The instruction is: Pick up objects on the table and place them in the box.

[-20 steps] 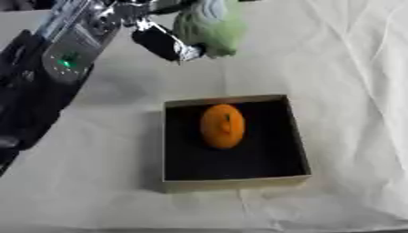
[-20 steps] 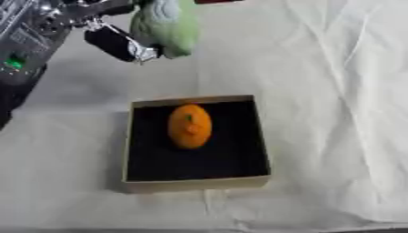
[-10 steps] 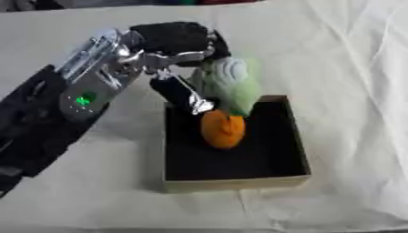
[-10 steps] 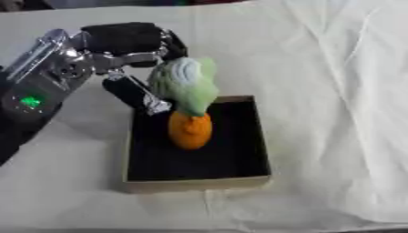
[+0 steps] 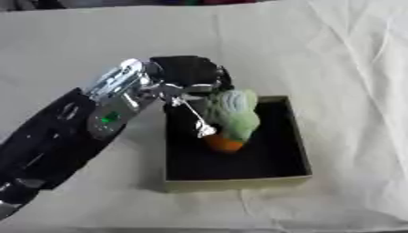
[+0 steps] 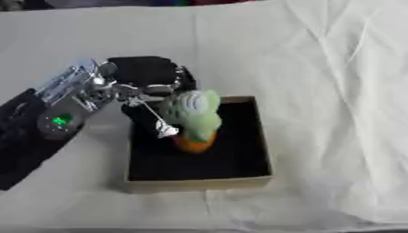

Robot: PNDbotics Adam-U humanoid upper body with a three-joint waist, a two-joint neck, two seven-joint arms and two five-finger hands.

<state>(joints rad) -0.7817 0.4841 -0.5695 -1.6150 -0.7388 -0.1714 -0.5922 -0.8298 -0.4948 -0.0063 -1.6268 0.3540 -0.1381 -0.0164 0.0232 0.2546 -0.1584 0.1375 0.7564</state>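
The left robot hand reaches in from the left, its black fingers curled around a pale green plush object and holding it over the far middle part of the box. A silver-tipped thumb stands against the near left side of the green object. The arm behind the robot hand runs back to the lower left edge, silver at the wrist and black further down, with a small green light on it.

The box is a shallow square tray with tan cardboard walls and a black inside, sitting on the tabletop near the middle of the scene. Inside it lies an orange object, rounded, mostly hidden under the green one; only its near edge shows. The green object touches or sits just above the orange one; which of the two cannot be told.

The green object is soft-looking, light green with faint paler ridges across its upper part, and stands roughly upright in the grasp.

A wrinkled white cloth covers the tabletop.
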